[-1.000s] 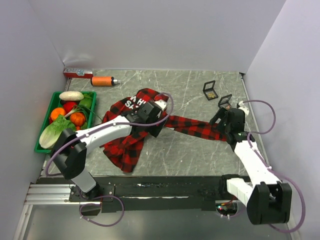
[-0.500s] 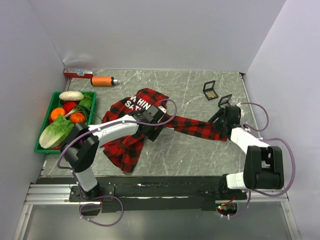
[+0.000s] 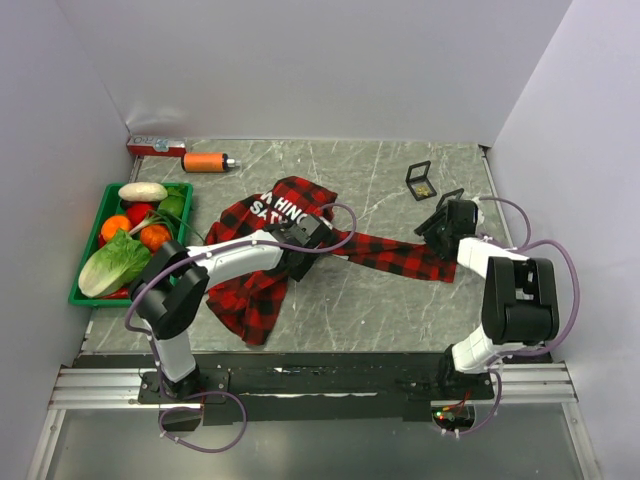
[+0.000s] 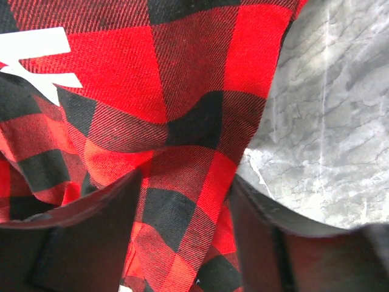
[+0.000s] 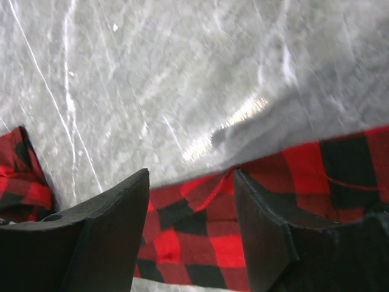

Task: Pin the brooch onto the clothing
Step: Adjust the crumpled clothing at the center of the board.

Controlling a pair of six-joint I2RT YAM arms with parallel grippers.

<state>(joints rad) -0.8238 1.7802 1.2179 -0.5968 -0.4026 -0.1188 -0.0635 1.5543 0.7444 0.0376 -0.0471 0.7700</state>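
The clothing (image 3: 262, 275), a red-and-black plaid shirt with white lettering, lies crumpled mid-table with one sleeve (image 3: 395, 255) stretched to the right. My left gripper (image 3: 306, 243) is pressed down on the shirt just below the lettering. In the left wrist view it (image 4: 185, 182) is open, with a raised fold of plaid (image 4: 182, 91) between its jaws. My right gripper (image 3: 446, 226) is over the sleeve's end. It (image 5: 191, 176) is open there, the hemmed cuff (image 5: 203, 234) lying between and beneath its fingers. A small gold item, seemingly the brooch (image 3: 425, 187), sits in an open black box (image 3: 419, 179).
A second open black box (image 3: 451, 198) lies just behind the right gripper. A green crate (image 3: 86, 293) of vegetables stands at the left edge. An orange bottle (image 3: 205, 161) and a red box (image 3: 154, 147) lie at the back left. Walls close in on three sides.
Both grippers have come down onto the shirt and their jaws have narrowed. The right arm has folded back toward the sleeve end; more of the white lettering now shows behind the left gripper.
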